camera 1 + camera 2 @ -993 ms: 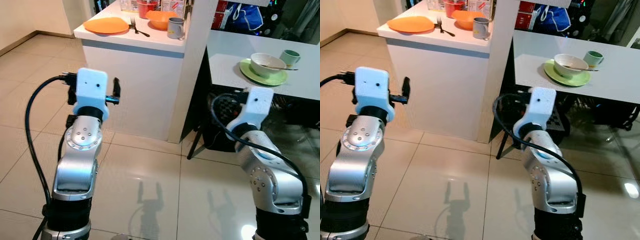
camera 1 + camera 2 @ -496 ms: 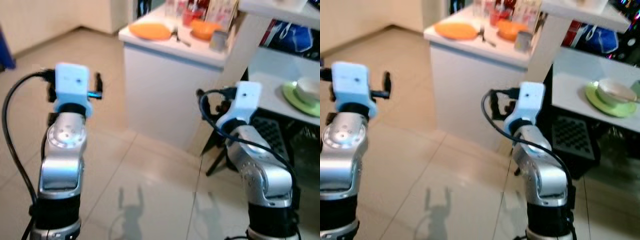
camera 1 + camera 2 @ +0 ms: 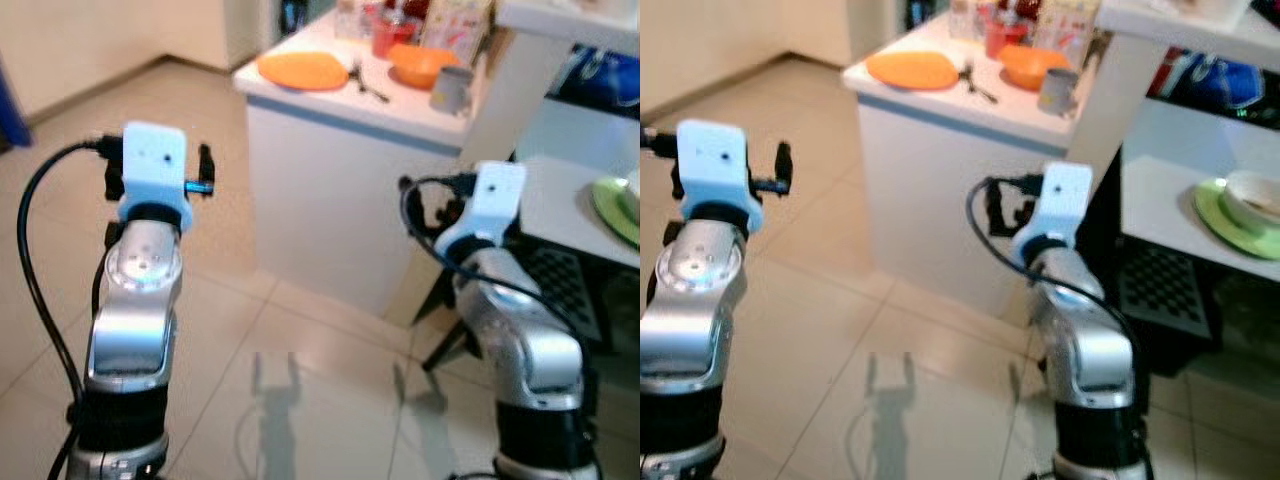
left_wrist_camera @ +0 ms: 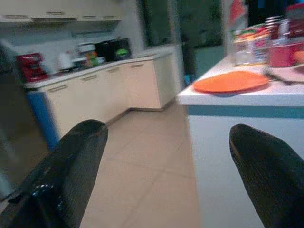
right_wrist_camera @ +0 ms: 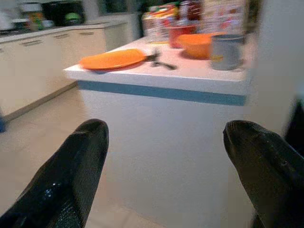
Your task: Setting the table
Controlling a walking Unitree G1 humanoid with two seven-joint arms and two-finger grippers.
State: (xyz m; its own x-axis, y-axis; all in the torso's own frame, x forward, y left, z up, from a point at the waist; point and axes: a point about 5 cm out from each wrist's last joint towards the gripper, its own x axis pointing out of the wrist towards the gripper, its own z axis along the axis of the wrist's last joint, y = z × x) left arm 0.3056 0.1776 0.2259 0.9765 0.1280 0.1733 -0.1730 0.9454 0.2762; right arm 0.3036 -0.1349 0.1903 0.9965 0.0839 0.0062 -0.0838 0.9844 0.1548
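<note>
Left hand [image 4: 166, 166] and right hand [image 5: 166, 166] are both raised in front of the robot, fingers spread wide, grasping nothing; this suits an approach with no pick begun. Ahead, on the white tabletop [image 3: 400, 105], lie an orange plate [image 3: 300, 70], a fork [image 3: 366, 85], an orange bowl [image 3: 424, 62] and a grey mug [image 3: 452, 88]; their contents cannot be made out. At far right, a green plate [image 3: 1236, 218] carries a white bowl [image 3: 1255, 196].
</note>
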